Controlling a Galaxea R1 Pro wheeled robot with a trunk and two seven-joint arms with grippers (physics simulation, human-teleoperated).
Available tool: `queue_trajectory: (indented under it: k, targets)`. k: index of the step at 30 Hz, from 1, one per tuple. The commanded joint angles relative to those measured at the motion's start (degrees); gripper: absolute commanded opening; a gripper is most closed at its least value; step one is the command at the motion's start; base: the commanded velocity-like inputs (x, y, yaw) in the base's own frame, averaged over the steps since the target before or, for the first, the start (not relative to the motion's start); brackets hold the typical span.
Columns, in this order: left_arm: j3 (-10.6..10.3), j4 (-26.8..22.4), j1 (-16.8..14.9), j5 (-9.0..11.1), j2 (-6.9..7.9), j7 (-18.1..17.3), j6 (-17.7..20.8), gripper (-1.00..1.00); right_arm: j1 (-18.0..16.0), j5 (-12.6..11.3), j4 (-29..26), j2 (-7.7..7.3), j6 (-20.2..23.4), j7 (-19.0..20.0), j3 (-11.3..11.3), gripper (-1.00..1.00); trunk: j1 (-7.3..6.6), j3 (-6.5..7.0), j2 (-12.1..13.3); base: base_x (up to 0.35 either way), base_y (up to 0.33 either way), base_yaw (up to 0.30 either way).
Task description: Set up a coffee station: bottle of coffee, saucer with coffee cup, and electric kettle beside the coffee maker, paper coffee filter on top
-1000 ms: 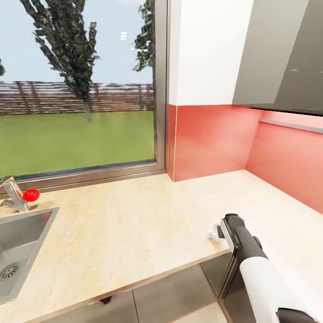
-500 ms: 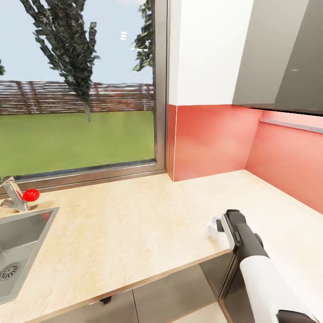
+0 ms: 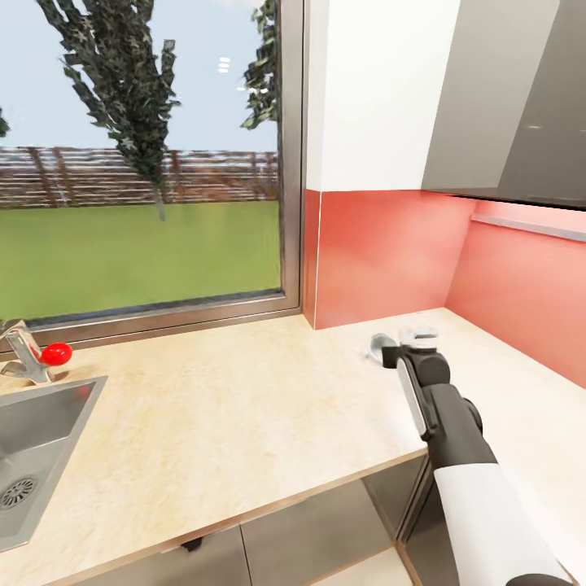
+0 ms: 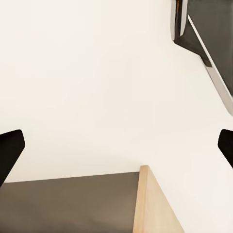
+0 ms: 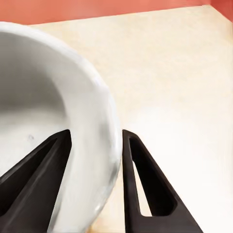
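My right gripper (image 3: 391,352) hovers over the light tan countertop (image 3: 244,407) near the red back wall. It is shut on the white coffee cup (image 3: 378,348). In the right wrist view the cup's wall (image 5: 58,97) sits pinched between the two black fingers (image 5: 141,184), one inside the rim and one outside, with the gripper (image 5: 96,137) above the countertop (image 5: 170,63). The cup is tilted, its mouth turned sideways. My left gripper (image 4: 116,145) is open, its dark fingertips (image 4: 9,150) far apart over a pale surface.
A steel sink (image 3: 41,439) is set into the counter at the left, with a faucet and red knob (image 3: 55,353) behind it. A large window (image 3: 146,163) runs along the back. Red backsplash (image 3: 391,252) and grey upper cabinets (image 3: 521,106) close the right corner.
The right arm has lifted the cup from near the counter's front edge and carried it up and forward, toward the back wall. The camera has not moved.
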Motion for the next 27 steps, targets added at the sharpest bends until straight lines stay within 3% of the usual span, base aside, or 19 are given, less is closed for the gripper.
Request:
queue_trajectory:
  k: [1, 11, 27]
  targets:
    - [-0.5, -0.1, 0.0, 0.0, 0.00, 0.1, 0.2, 1.00, -0.1, 0.5, -0.3, 0.08, 0.4, 0.2, 0.2, -1.00, 0.04, -0.11, -0.1, 0.000, 0.000, 0.000]
    - [0.0, -0.7, 0.0, 0.5, 0.07, 0.3, 0.1, 1.00, -0.1, -3.2, -0.8, 3.39, 0.8, 0.1, 0.7, -1.00, 0.04, -0.11, -0.1, 0.000, 0.000, 0.000]
    - [0.2, -3.3, -0.1, 0.6, -0.17, 0.3, -0.1, 1.00, -0.1, -3.6, -0.8, 4.08, 0.8, 0.1, 0.8, -1.00, 0.04, -0.11, -0.1, 0.000, 0.000, 0.019]
